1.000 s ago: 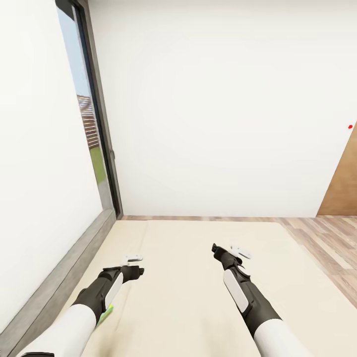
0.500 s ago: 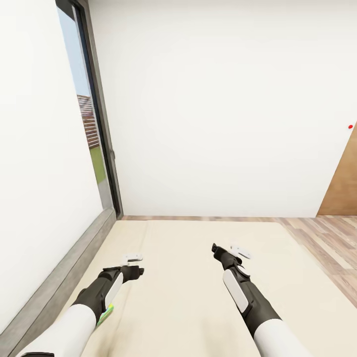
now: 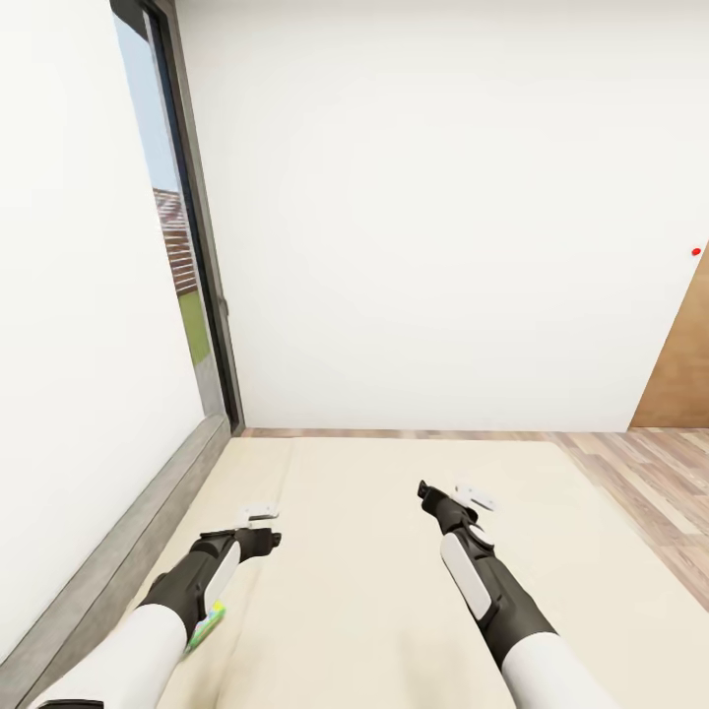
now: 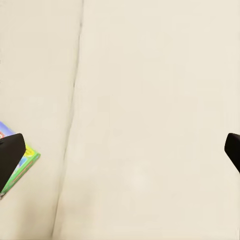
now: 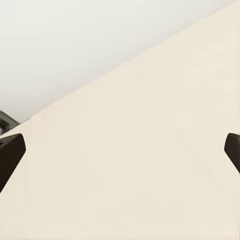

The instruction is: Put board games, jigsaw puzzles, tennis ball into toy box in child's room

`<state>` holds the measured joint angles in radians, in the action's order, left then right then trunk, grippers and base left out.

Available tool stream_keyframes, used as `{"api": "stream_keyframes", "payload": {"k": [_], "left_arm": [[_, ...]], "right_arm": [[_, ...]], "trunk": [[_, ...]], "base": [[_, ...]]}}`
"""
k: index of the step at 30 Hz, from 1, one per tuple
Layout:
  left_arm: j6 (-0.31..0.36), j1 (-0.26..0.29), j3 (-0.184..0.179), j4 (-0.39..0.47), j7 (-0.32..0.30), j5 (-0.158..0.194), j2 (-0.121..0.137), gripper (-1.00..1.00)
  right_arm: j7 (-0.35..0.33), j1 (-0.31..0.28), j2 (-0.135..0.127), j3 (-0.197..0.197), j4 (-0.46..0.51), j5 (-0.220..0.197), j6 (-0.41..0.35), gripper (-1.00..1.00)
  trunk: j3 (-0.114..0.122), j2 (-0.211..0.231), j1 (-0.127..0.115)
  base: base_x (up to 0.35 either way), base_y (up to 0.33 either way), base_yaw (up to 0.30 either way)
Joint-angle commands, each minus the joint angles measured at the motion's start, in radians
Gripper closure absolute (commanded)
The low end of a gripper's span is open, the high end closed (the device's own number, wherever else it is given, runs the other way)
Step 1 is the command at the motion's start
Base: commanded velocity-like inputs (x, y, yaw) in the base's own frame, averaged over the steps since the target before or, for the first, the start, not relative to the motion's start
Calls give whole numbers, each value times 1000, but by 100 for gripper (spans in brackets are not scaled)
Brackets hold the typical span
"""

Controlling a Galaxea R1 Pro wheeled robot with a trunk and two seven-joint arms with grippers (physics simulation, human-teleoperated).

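Left gripper (image 4: 120, 155): fingers spread wide with nothing between them, hanging over the beige mattress of the bed (image 3: 394, 551); one board game (image 4: 22, 162), a flat box with a green edge and blue, yellow and red print too cut off to read, lies on the mattress just beside one fingertip and shows in the head view as a green-yellow corner (image 3: 208, 624) under the left forearm. Right gripper (image 5: 120, 155): fingers likewise wide apart and empty, held above bare mattress, well apart from the left one. Surroundings: a white wall (image 3: 433, 217), tall window (image 3: 182, 246) with a dark grey frame at the left, wood floor (image 3: 650, 473) and a brown door (image 3: 684, 364) at the right; no legible writing anywhere.
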<state>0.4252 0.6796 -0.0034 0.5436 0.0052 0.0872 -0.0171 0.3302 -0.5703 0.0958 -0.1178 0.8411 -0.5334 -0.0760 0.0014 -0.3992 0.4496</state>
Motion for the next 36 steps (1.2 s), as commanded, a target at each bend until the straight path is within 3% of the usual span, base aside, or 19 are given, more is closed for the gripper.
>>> {"api": "stream_keyframes", "payload": {"k": [1, 9, 16, 23, 26, 36], "left_arm": [[5, 0, 0, 1, 0, 9, 2, -100], [7, 0, 1, 1, 1, 8, 13, -100], [11, 0, 6, -2, 4, 9, 36, -100], [15, 0, 7, -2, 5, 9, 49, -100], [16, 0, 6, -2, 5, 9, 49, -100], [18, 0, 5, -2, 4, 9, 52, -100]], "right_arm": [[8, 0, 0, -3, 4, -5, -6, -100], [11, 0, 4, -5, 62, -5, -93, -100], [18, 0, 6, -5, 133, -7, -261, -100], [19, 0, 7, 1, 251, -9, -513, -100], [20, 0, 8, 3, 304, -9, -585, -100], [19, 1, 10, 2, 366, -12, -689, -100]], "trunk": [[0, -1, 0], [0, -1, 0], [0, -1, 0], [0, -1, 0], [0, -1, 0], [0, -1, 0]], "base": [[0, 0, 0], [0, 0, 0], [0, 0, 0], [0, 0, 0], [0, 0, 0], [0, 0, 0]]}}
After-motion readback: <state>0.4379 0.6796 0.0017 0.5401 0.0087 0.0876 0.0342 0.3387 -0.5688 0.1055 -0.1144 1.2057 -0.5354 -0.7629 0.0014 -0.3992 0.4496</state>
